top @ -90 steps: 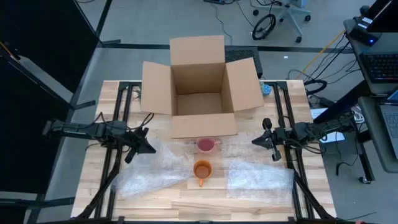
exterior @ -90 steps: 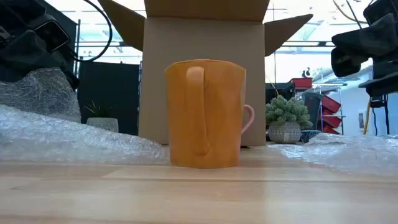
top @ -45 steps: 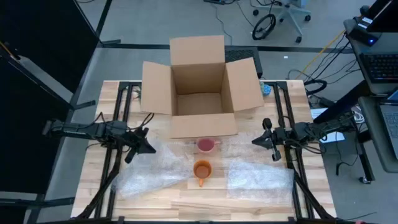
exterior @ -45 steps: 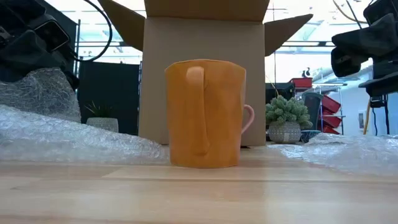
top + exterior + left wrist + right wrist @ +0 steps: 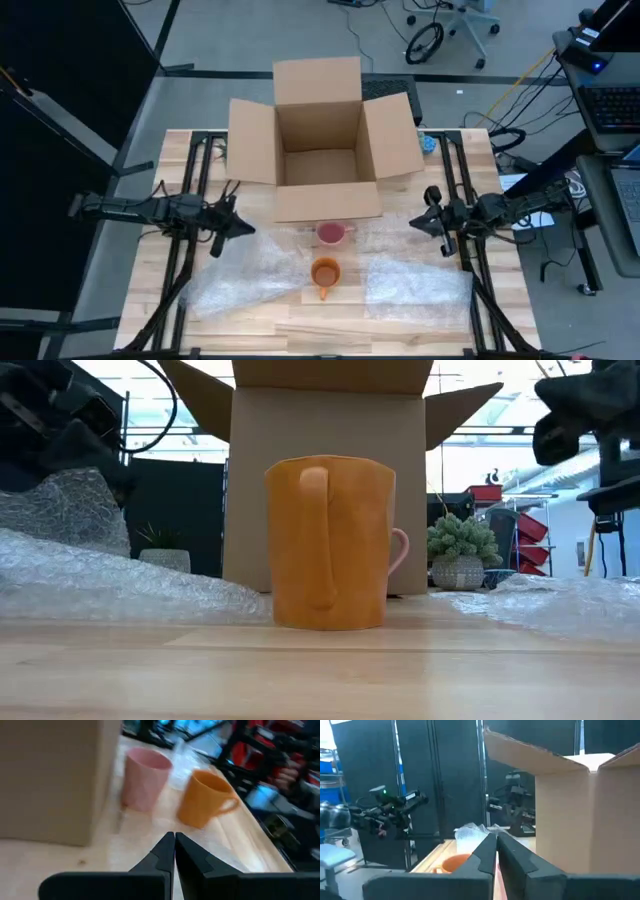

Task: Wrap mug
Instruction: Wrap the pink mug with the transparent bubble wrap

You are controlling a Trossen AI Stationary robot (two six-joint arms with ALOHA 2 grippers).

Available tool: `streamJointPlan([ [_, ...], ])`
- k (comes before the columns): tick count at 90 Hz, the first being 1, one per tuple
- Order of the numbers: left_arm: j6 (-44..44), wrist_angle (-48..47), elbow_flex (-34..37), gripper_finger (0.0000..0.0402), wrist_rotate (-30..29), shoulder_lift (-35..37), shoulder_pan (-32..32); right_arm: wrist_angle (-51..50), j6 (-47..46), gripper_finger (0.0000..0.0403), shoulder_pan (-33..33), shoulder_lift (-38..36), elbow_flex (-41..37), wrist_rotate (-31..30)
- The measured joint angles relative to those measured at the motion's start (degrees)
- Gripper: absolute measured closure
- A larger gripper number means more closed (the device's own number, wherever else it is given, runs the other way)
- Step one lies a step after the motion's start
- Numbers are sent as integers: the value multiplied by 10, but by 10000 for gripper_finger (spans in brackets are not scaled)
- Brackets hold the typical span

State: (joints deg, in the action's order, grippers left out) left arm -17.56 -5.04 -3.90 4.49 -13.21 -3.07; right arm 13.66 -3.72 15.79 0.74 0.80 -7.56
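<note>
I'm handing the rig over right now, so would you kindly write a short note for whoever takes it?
Left gripper: shut, empty, above the left bubble wrap sheet.
Right gripper: shut, empty, above the right bubble wrap sheet.
Orange mug stands upright on bare table between the sheets, pink mug just behind it, open cardboard box beyond.
Done: nothing wrapped.
Left: put a mug on a sheet and wrap it.

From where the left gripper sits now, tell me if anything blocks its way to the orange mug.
Nothing visible does. The left gripper, shut, hovers at the edge of a bubble wrap sheet; only that flat sheet lies between it and the orange mug. The pink mug stands beside that line, nearer the cardboard box.
</note>
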Motion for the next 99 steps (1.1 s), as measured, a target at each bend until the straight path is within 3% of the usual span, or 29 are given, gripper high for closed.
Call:
streamJointPlan([
  [23,-15,33,0,402,-35,0,0,78,-32,401,0,-1,0,0],
  [48,86,46,0,402,-166,-3,3,135,-77,401,-1,-1,0,-19],
  [67,91,42,0,402,-173,-4,43,158,141,401,-1,-1,7,-101],
  [84,64,19,0,402,-103,-4,88,245,355,401,-1,-1,13,-212],
  [89,63,18,2,402,-91,-4,100,289,416,401,-1,0,13,-203],
  [99,49,13,6,402,-75,-4,124,365,504,401,-1,8,14,-129],
])
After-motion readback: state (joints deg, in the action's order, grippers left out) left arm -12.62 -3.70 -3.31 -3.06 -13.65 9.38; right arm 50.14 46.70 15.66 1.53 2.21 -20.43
